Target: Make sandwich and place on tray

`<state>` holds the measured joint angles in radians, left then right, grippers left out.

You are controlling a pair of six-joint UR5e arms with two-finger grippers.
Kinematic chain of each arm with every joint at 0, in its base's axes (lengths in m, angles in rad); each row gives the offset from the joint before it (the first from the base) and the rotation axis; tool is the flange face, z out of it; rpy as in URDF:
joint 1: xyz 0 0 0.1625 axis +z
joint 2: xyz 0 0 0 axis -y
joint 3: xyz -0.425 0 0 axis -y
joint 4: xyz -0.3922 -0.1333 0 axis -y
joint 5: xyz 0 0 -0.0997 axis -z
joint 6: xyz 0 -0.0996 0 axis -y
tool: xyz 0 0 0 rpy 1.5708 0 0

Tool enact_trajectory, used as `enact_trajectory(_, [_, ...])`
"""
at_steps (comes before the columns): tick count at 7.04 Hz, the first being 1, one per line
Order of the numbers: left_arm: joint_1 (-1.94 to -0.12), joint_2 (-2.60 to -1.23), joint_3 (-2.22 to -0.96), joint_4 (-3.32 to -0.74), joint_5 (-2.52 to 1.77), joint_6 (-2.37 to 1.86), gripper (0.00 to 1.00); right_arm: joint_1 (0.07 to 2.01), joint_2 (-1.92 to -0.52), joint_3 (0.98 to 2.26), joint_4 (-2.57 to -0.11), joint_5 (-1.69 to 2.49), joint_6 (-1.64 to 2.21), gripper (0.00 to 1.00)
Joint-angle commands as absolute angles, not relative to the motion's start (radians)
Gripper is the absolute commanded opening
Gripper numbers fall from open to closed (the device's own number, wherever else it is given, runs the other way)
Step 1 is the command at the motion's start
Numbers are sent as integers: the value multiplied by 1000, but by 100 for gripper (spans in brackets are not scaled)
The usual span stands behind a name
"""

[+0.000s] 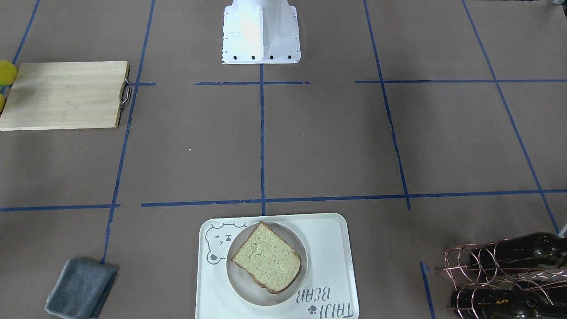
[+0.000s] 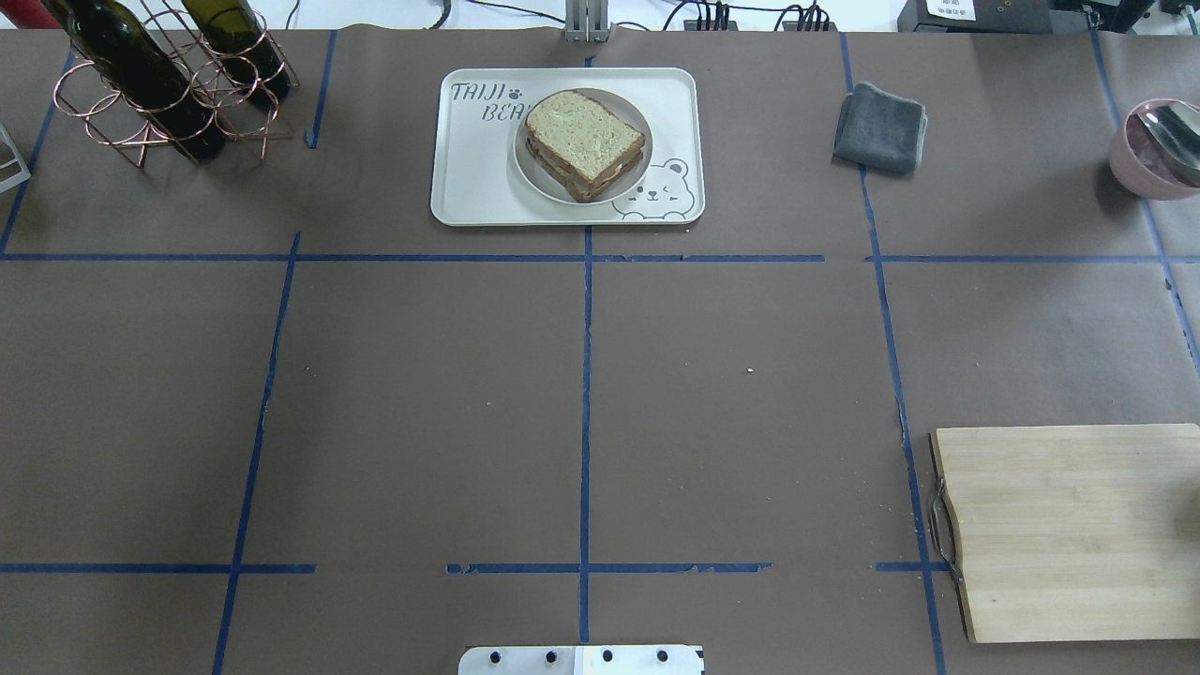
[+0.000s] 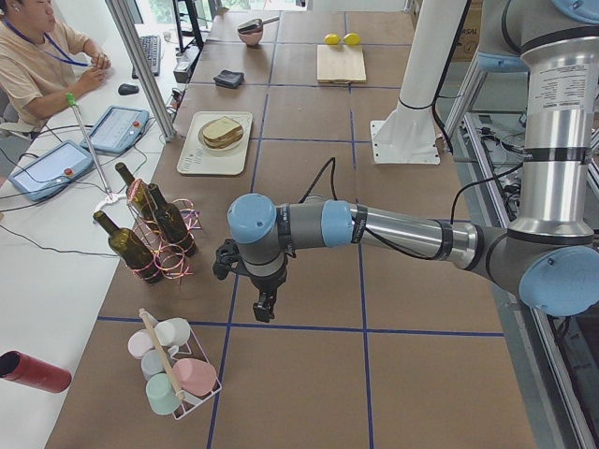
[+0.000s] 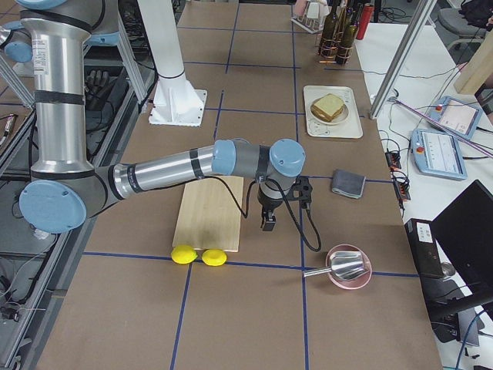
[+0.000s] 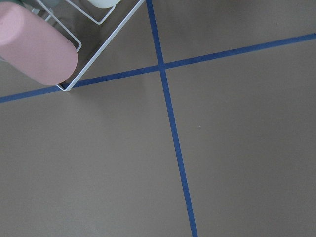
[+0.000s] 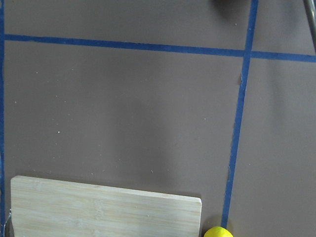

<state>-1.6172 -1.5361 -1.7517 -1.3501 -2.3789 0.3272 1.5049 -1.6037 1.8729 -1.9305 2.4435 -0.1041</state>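
Observation:
The sandwich (image 1: 267,257) lies on a small round white plate (image 1: 241,288) that stands on the cream tray (image 1: 336,248) with the bear drawing. In the overhead view the sandwich (image 2: 585,143) shows two bread slices with filling between them, on the tray (image 2: 469,178) at the far middle of the table. My left gripper (image 3: 265,304) hangs far from the tray, near the cup rack. My right gripper (image 4: 267,223) hangs beside the cutting board. Both show only in the side views, so I cannot tell whether they are open or shut.
A wooden cutting board (image 2: 1078,530) lies at the right, with two lemons (image 4: 196,256) past its end. A grey cloth (image 2: 881,127), a pink bowl with a spoon (image 2: 1153,150), a copper bottle rack (image 2: 159,84) and a cup rack (image 3: 173,369) stand around the edges.

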Motion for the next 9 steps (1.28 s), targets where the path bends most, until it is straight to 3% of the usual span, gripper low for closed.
enact_trajectory(1, [-1615,-1523,-1675,-1472,-2428,330,100,1505,-1624,1865,-1867,2453,-95,100])
enact_trajectory(9, [-1614,-1537,-1678,-1546,-2332,327,100,1505,-1652,1856,-1807,2378,-94,100])
